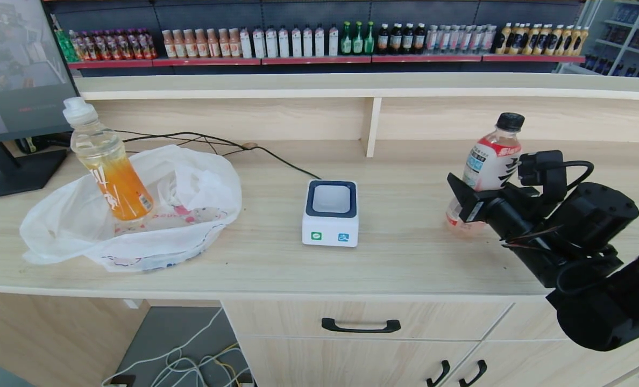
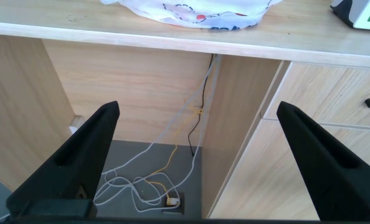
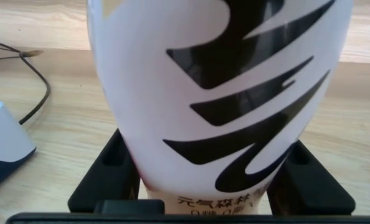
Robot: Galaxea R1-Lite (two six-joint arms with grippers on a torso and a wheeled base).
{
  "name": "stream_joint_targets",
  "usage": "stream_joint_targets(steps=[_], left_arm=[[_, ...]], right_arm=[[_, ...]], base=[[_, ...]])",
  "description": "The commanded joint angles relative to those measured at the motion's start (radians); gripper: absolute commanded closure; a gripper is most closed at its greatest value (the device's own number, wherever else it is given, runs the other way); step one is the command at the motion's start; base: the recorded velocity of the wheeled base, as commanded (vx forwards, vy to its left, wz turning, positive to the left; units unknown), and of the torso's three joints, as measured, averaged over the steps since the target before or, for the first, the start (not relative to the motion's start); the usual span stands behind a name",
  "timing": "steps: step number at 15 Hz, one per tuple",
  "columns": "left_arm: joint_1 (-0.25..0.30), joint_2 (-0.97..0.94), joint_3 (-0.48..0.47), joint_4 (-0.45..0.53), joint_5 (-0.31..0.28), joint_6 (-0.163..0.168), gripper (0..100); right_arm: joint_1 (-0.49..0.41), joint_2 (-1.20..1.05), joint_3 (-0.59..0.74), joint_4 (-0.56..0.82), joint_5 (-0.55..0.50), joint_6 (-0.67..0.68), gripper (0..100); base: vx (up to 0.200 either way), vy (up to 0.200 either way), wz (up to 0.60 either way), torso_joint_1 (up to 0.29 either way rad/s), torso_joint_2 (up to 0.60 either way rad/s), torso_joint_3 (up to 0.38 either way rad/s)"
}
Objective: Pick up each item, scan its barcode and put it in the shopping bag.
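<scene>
Wooden counter (image 1: 405, 269) with a scanner (image 1: 330, 213) at its centre. At 9 o'clock from the scanner lies the shopping bag (image 1: 201, 183) – an orange drink bottle (image 1: 109, 166) stands in it, tilted. At 3 o'clock the right gripper (image 1: 475, 194) is clamped on a black-capped bottle (image 1: 491, 156), which leans slightly. The left gripper (image 2: 197, 112) hangs just in front of the counter edge – fingers wide apart, holding nothing, above loose cables (image 2: 154, 180).
</scene>
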Motion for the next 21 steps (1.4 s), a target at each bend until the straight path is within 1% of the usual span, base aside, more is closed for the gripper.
stream_joint_targets(steps=[1, 3, 9, 11, 14, 16, 19, 20, 21], left_arm=[[0.000, 0.000, 0.000, 0.000, 0.001, 0.000, 0], [0.000, 0.000, 0.000, 0.000, 0.000, -0.001, 0], [0.000, 0.000, 0.000, -0.002, 0.000, 0.002, 0], [0.000, 0.000, 0.000, -0.002, 0.000, 0.002, 0], [0.000, 0.000, 0.000, -0.002, 0.000, 0.000, 0], [0.000, 0.000, 0.000, -0.002, 0.000, 0.000, 0], [0.000, 0.000, 0.000, -0.002, 0.000, 0.000, 0], [0.000, 0.000, 0.000, -0.002, 0.000, 0.000, 0], [0.000, 0.000, 0.000, -0.002, 0.000, 0.000, 0]], right_arm=[[0.032, -0.022, -0.012, -0.003, 0.000, -0.001, 100], [0.069, -0.031, -0.037, -0.003, 0.000, -0.002, 100], [0.166, -0.123, 0.023, -0.003, 0.000, -0.007, 100], [0.278, -0.163, 0.029, -0.003, 0.000, -0.008, 100], [0.358, -0.203, 0.032, -0.003, 0.000, -0.008, 100], [0.440, -0.258, 0.051, -0.003, 0.002, -0.013, 100], [0.509, -0.276, 0.066, -0.003, 0.005, -0.007, 100], [0.549, -0.281, 0.085, -0.003, 0.005, 0.001, 100], [0.586, -0.287, 0.141, -0.003, 0.005, 0.027, 100]], base=[[0.000, 0.000, 0.00, 0.000, 0.00, 0.000], [0.000, 0.000, 0.00, 0.000, 0.00, 0.000], [0.000, 0.000, 0.00, 0.000, 0.00, 0.000], [0.000, 0.000, 0.00, 0.000, 0.00, 0.000], [0.000, 0.000, 0.00, 0.000, 0.00, 0.000], [0.000, 0.000, 0.00, 0.000, 0.00, 0.000], [0.000, 0.000, 0.00, 0.000, 0.00, 0.000], [0.000, 0.000, 0.00, 0.000, 0.00, 0.000], [0.000, 0.000, 0.00, 0.000, 0.00, 0.000]])
